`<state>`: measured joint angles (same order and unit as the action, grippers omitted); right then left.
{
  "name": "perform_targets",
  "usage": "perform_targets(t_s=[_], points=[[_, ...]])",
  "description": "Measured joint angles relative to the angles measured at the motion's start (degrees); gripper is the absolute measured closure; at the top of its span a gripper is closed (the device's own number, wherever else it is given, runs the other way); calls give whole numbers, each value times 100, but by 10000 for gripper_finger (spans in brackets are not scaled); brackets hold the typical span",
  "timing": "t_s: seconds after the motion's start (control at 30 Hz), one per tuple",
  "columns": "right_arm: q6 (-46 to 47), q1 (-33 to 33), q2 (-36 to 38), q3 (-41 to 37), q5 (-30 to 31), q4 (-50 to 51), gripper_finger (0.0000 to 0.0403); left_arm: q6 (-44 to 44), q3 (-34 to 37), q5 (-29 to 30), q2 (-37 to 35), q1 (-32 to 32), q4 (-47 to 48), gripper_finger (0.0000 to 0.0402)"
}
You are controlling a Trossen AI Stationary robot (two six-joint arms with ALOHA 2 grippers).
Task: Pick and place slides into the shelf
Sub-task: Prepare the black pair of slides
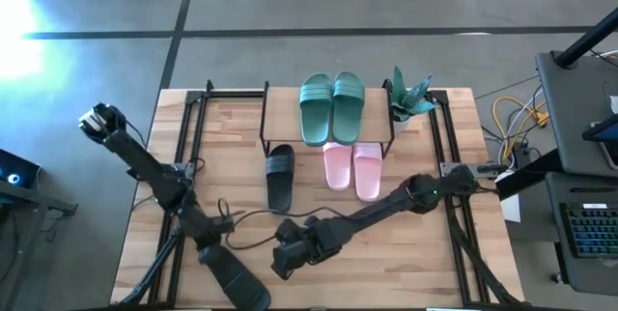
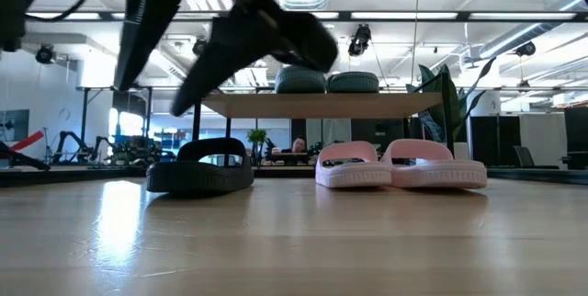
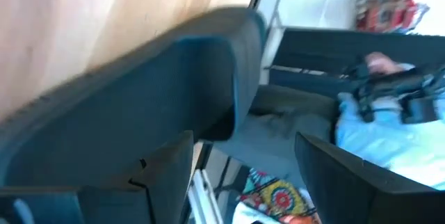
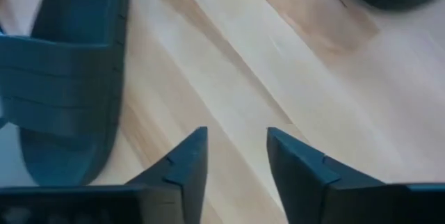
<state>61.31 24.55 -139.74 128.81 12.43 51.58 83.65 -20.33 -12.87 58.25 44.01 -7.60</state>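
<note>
- High view: your left gripper (image 1: 210, 256) has its fingers wide around the second black slide (image 1: 237, 279) at the counter's (image 1: 435, 253) near edge. Smooth rubber may slip and drop.
- Low view: the shelf (image 2: 303, 105) is a thin wooden board carrying the green pair (image 2: 326, 82). The low gap beneath could snag a strap.
- Right wrist view: right gripper (image 4: 236, 158) fingers are parted and empty, beside the ribbed-strap black slide (image 4: 69, 78).
</note>
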Motion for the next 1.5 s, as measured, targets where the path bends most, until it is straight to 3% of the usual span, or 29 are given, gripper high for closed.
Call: perform_targets(t_s=[0.13,0.37,0.57,0.7,0.9,1.07,1.23,1.33,1.5], points=[[319,177,20,-4,290,260,239,-33,-264,115,620,175,-161,164],[1142,509,179,105,1429,888,230,-157,-539,339,1470,241,-345,164],[1911,770,236,391,2236,1636,229,-156,-546,460,2131,267,-1369,164],[2416,927,281,557,2500,2099,229,-146,-572,578,2500,265,-1856,164],[3260,1095,355,595,2598,2710,230,-164,-765,578,2814,263,-1835,171],[4380,1317,420,595,3235,3201,243,-418,-823,571,2843,267,-1920,227],[5555,1509,532,595,3669,3892,263,-659,-827,619,2726,197,-1946,325],[5729,1526,549,590,3888,3839,273,-653,-826,597,2712,53,-1971,383],[6358,1520,555,601,4332,3846,289,-787,-812,678,2714,-343,-2473,394]])
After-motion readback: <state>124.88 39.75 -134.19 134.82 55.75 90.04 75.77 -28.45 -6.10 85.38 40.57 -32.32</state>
